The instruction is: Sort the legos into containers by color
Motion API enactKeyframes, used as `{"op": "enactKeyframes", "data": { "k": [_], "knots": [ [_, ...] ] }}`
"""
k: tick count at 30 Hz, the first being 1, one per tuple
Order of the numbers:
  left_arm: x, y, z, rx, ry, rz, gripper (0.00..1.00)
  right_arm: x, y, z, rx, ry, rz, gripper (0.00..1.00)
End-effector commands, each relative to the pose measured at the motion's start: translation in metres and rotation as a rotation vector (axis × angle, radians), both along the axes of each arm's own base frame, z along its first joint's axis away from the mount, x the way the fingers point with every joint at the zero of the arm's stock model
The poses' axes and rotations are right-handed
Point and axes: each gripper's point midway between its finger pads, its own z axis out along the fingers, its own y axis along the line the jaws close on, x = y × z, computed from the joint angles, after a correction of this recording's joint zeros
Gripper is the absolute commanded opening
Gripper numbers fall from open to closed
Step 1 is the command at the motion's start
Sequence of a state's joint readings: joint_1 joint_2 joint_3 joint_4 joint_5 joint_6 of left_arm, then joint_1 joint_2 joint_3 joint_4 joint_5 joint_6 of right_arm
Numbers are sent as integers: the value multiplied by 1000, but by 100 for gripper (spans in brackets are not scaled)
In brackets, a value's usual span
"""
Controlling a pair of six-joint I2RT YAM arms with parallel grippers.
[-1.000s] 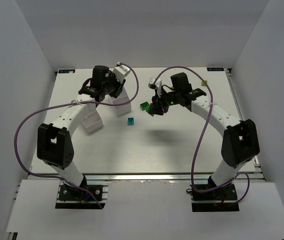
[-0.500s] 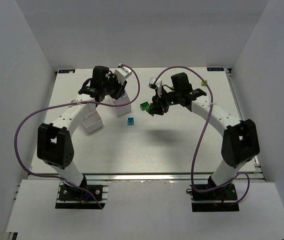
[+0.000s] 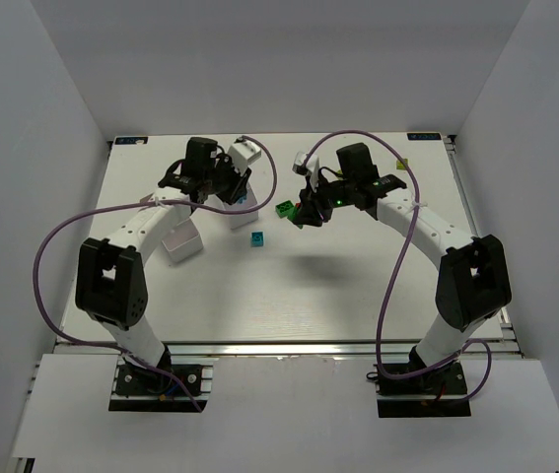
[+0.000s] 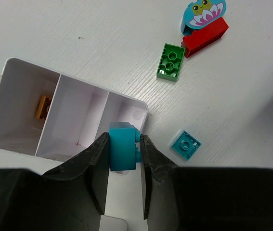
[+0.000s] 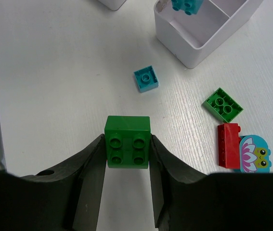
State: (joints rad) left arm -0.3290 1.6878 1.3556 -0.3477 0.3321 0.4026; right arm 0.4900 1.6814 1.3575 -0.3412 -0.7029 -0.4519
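We see two white bins left of centre. The farther bin has one yellow-brown brick in an end compartment. Our left gripper clamps a teal brick over its other end, and a second teal brick lies loose beside it. Our right gripper pinches one green brick. Another green brick, one red brick and one round piece lie on the table.

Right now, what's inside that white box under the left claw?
The white bin holds one brownish-orange brick in its end compartment; the middle looks bare. The compartment below the left gripper is partly covered by the teal brick it grips.
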Motion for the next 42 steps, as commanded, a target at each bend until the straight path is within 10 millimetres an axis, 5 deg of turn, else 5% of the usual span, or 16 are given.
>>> {"op": "enactKeyframes", "data": {
  "k": [1,15,19,28,37,42],
  "knots": [
    [0,-4,2,-20,-2,-25,3,1,-1,13,24,-32,3,0],
    [18,7,-20,7,17,56,31,3,0,11,21,-33,2,0],
    [22,8,-21,-3,17,74,46,4,-1,10,18,-33,-2,0],
    [27,8,-14,-25,8,96,61,5,1,11,20,-29,-1,0],
    [23,14,36,-98,-58,158,58,9,2,14,26,-35,-9,0],
    [8,48,77,-232,-84,370,42,14,8,18,42,-26,-10,0]
  ]
}}
